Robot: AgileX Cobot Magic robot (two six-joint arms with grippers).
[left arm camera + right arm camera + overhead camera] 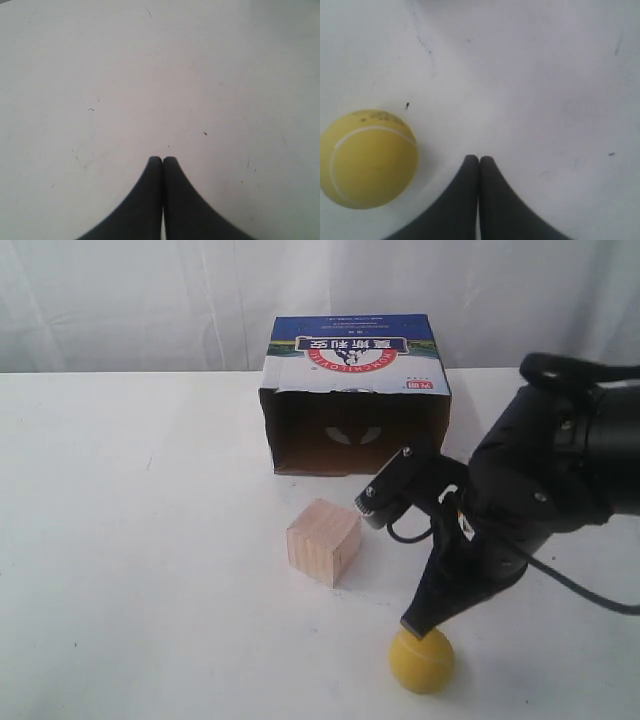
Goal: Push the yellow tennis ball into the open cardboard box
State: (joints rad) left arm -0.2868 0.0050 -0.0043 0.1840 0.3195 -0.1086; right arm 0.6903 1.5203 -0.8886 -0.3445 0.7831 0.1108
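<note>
The yellow tennis ball [422, 661] rests on the white table near the front edge; in the right wrist view the ball [367, 158] lies just beside my fingertips. My right gripper [414, 625] is shut and empty, its tips over the table, above the ball's height. The same right gripper [479, 159] shows both fingers pressed together. The open cardboard box [355, 400] lies on its side at the back, dark opening toward the front. My left gripper [162, 159] is shut over bare table and is not seen in the exterior view.
A light wooden cube [323, 541] stands between the ball and the box, left of the right arm [540, 490]. A white curtain hangs behind the table [130, 540].
</note>
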